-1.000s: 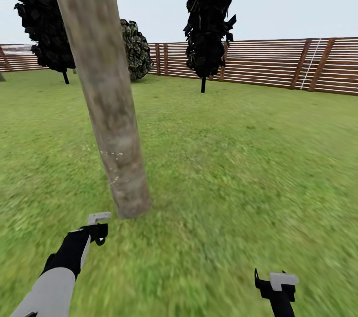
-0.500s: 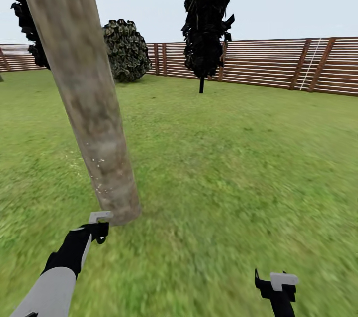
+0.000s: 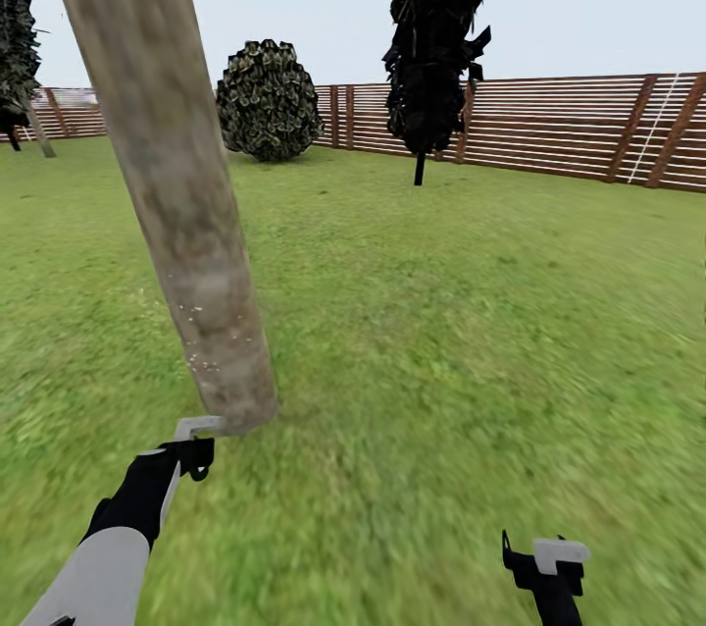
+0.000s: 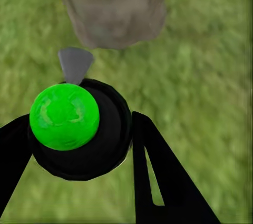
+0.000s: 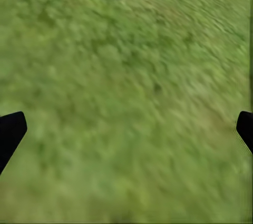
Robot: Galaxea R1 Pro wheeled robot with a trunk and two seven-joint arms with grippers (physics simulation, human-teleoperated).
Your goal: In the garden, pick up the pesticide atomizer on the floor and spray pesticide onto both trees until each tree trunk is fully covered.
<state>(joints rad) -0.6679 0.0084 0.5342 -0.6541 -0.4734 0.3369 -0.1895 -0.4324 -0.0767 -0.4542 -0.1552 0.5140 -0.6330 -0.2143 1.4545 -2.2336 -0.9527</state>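
Between the left gripper's (image 4: 74,145) two black fingers sits the pesticide atomizer (image 4: 79,129), a round black body with a bright green cap and a small grey nozzle pointing forward; the jaws are closed against its sides, holding it. Just ahead of the nozzle stands the tree trunk (image 3: 176,184), its base near the tip in the head view, with a scatter of tiny white specks of pesticide (image 3: 201,356) on its lower part. Higher up, the bark looks bare, so I judge the coverage unfinished. The atomizer looks rigid and light, a hard plastic bottle that should not deform under the jaws; its smooth rounded sides could slip or twist, so the hold belongs across the widest part of the body, below the cap and clear of the nozzle, as it seems to be now. The right gripper (image 5: 126,129) hangs over the floor (image 5: 132,76), its fingertips spread wide with nothing but grass between them. Well beyond both grippers a slatted fence (image 3: 569,130) closes the garden.
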